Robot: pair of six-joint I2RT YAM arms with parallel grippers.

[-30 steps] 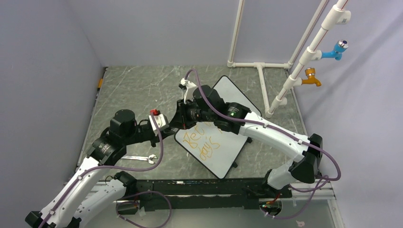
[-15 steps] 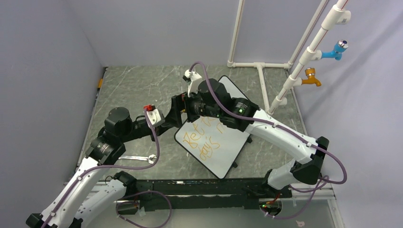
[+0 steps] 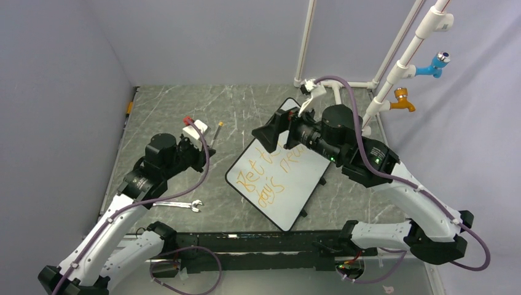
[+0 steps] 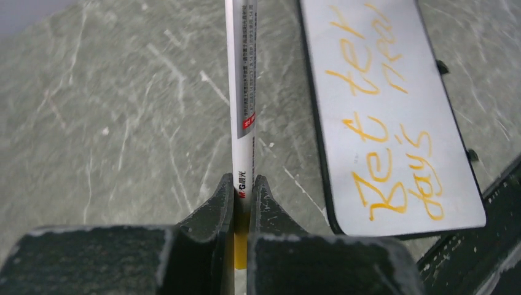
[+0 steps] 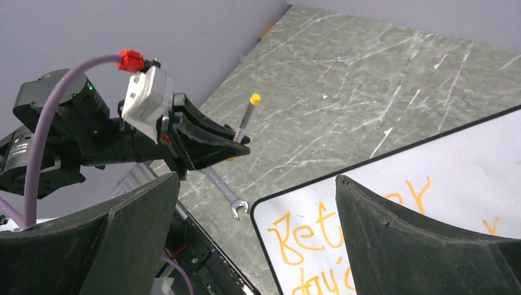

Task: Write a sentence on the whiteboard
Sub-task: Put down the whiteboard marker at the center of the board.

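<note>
Hand-over seems to have just been made. A second ago both arms were bunched together at the board's 10 o'clock edge. Now the thin white marker pen with the orange end (image 3: 215,133) is pinched only by the left arm's fingers (image 4: 222,203) and has been carried off toward 10 o'clock. The right arm's fingers (image 5: 123,239) have been spread wide and pulled back toward 1 o'clock, with nothing held. The big shiny white whiteboard with the thin black frame (image 3: 300,181) lies flat mid-desk on the grey-green stone-look desk (image 3: 172,110). The orange handwritten sentence (image 3: 254,177) is seen in two lines, so the writing is probably finished.
</note>
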